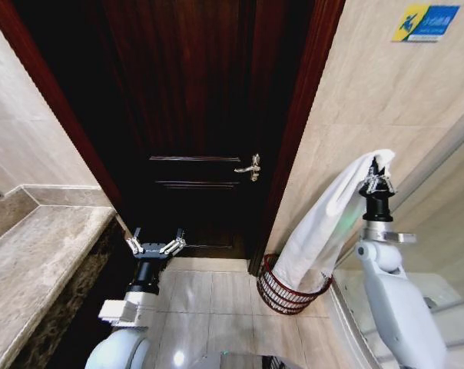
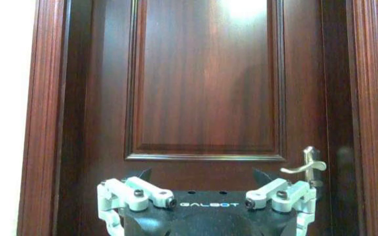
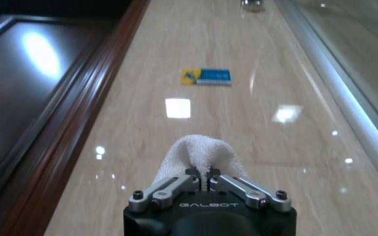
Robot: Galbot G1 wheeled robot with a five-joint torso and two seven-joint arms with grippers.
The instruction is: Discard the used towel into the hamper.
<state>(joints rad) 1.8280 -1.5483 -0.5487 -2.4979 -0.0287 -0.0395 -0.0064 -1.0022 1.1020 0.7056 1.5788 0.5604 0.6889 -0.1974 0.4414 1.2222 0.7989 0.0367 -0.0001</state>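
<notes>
Holding: right gripper (image 1: 377, 181), right of frame, pinches towel (image 1: 332, 223) aloft.
Done: tail dips inside hamper (image 1: 287, 296).
Left: release.
Idle: left gripper (image 1: 156, 246), spread, lower left.

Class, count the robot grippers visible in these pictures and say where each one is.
2. The left gripper is held open and empty before the dark door. The right gripper is raised by the wall, shut on the towel, which hangs down into the hamper.

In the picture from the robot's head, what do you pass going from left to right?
Stone counter → left gripper, open → door handle → hamper → white towel → right gripper, shut on the towel.
</notes>
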